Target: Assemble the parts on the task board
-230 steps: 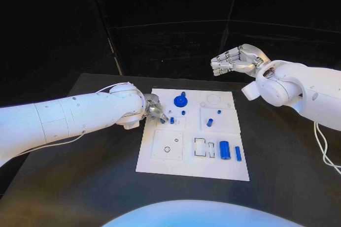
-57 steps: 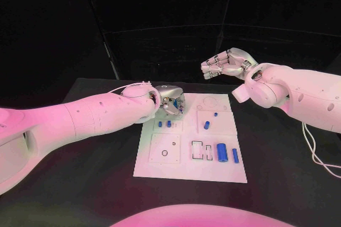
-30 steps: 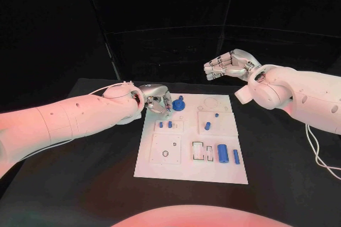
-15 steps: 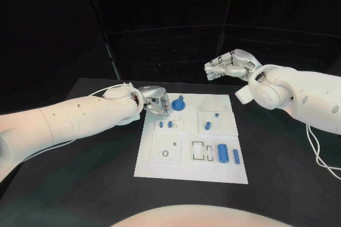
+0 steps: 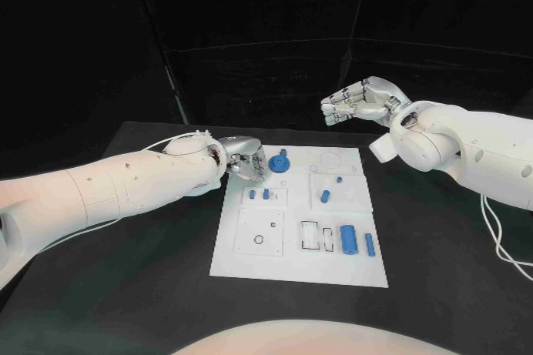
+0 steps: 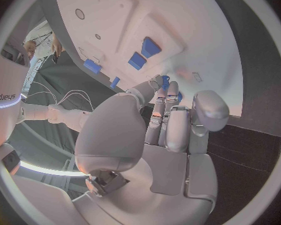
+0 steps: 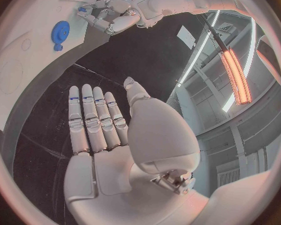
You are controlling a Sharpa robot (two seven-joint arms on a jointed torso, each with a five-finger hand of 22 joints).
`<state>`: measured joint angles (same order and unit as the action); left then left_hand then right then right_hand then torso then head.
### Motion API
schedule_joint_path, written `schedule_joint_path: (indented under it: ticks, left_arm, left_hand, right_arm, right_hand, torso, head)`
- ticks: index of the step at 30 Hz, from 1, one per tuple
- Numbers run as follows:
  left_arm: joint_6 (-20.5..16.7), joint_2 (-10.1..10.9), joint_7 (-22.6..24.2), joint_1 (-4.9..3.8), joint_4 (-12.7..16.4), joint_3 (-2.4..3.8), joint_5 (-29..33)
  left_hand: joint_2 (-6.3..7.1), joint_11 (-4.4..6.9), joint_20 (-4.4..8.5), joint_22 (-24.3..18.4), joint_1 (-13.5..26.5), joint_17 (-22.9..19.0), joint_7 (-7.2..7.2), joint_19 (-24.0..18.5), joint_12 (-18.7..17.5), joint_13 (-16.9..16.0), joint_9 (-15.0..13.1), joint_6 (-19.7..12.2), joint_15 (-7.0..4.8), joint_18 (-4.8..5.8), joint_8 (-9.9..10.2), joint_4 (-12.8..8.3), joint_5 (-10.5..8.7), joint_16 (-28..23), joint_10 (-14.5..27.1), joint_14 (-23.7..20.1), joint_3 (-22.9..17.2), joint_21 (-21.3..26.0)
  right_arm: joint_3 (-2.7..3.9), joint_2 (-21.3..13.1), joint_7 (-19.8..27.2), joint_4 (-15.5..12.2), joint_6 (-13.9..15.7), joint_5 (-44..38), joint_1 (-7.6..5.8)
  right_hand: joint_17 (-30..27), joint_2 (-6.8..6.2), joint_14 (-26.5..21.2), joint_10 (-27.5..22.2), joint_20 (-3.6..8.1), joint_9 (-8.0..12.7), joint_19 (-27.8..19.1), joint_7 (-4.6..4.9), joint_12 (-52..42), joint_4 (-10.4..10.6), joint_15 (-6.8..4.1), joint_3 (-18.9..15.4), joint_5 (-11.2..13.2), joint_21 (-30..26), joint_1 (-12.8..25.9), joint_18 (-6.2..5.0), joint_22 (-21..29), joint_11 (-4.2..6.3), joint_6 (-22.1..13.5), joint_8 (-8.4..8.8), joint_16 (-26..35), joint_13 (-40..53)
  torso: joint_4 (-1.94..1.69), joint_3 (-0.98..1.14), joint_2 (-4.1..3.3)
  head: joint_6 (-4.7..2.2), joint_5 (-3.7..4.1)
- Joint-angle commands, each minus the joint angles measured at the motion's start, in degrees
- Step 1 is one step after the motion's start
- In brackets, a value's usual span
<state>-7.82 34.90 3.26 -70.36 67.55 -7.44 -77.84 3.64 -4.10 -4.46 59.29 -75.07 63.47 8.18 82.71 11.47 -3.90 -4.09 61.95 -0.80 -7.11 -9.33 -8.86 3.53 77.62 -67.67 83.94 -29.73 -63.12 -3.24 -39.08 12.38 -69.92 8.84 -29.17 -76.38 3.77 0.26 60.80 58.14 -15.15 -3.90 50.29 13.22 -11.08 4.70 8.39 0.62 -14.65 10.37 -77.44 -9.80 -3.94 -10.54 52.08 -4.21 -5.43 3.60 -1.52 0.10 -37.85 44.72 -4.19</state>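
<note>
The left hand (image 5: 243,159) hangs over the board's (image 5: 298,270) far left corner, fingers curled down. In the left wrist view its fingertips (image 6: 166,83) close round a small blue part (image 6: 166,79), so I judge it pinches that piece just above the white plate. Just beside it stands the gear (image 5: 279,164), a blue disc with a knob. Two short pegs (image 5: 259,193) lie a little nearer the robot, another peg (image 5: 326,195) sits on the right-hand tile, and the cylinder (image 5: 350,237) and a thin bar (image 5: 369,244) rest near the board's near right corner.

The right hand (image 5: 357,100) is held high beyond the board's far edge, well apart from every part. The right wrist view shows its fingers (image 7: 93,117) straight and side by side, with nothing in them.

The step in hand looks like seating the pinched piece in a hole near the gear. To do it well, the left hand should come down slowly and upright, keep the piece square to its hole, and steer clear of the gear so as not to knock it. The pinch is small and the piece could slip or tip; letting go only once it sits firm seems wise.

The board lies flat in the middle of a black desk (image 5: 133,278). Dark curtains close the room behind.
</note>
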Motion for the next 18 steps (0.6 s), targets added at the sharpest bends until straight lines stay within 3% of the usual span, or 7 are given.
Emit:
schedule_joint_path:
  ticks: [1, 18]
  left_arm:
    - [0.9, -0.2, -0.2, -0.03, 0.2, 0.04, 0.3]
    - [1.7, -0.9, -1.4, 0.04, 0.0, 0.04, 0.2]
  left_hand:
    - [0.27, 0.13, -0.05, 0.0, 0.1, -0.1, -0.04, 0.3, -0.2, -0.1, 0.0, 0.5, -0.22, 0.92, 0.2, 0.0, 0.32, 0.3, -0.3, 1.4, -0.3, -0.4]
    - [0.38, 0.15, -0.06, -0.1, 0.2, -0.1, -0.06, 0.2, -0.4, -0.1, 0.0, 0.6, -0.23, 0.89, 0.3, 0.0, 0.29, 0.3, -0.5, 1.4, -0.2, -0.2]
  right_arm:
    - [0.04, 0.0, 0.6, -0.1, -0.3, 0.0, -0.11]
    - [0.04, 0.1, 0.6, -0.1, -0.3, 0.0, -0.11]
  right_hand:
    - [-0.1, 0.62, -0.4, -0.4, -0.07, 0.0, 0.4, 0.92, -0.4, 0.1, 0.03, -0.4, -0.3, -0.3, 0.2, -0.69, 0.0, -0.06, -0.3, -0.22, -0.3, 0.0]
    - [-0.1, 0.62, -0.4, -0.4, -0.07, 0.0, 0.4, 0.92, -0.4, 0.1, 0.03, -0.4, -0.3, -0.3, 0.2, -0.69, 0.0, -0.06, -0.3, -0.22, -0.3, 0.0]
  torso:
    - [-0.02, -0.01, -0.01]
    - [0.01, 0.02, -0.03]
  head:
    - [0.02, 0.01]
    - [0.03, 0.12]
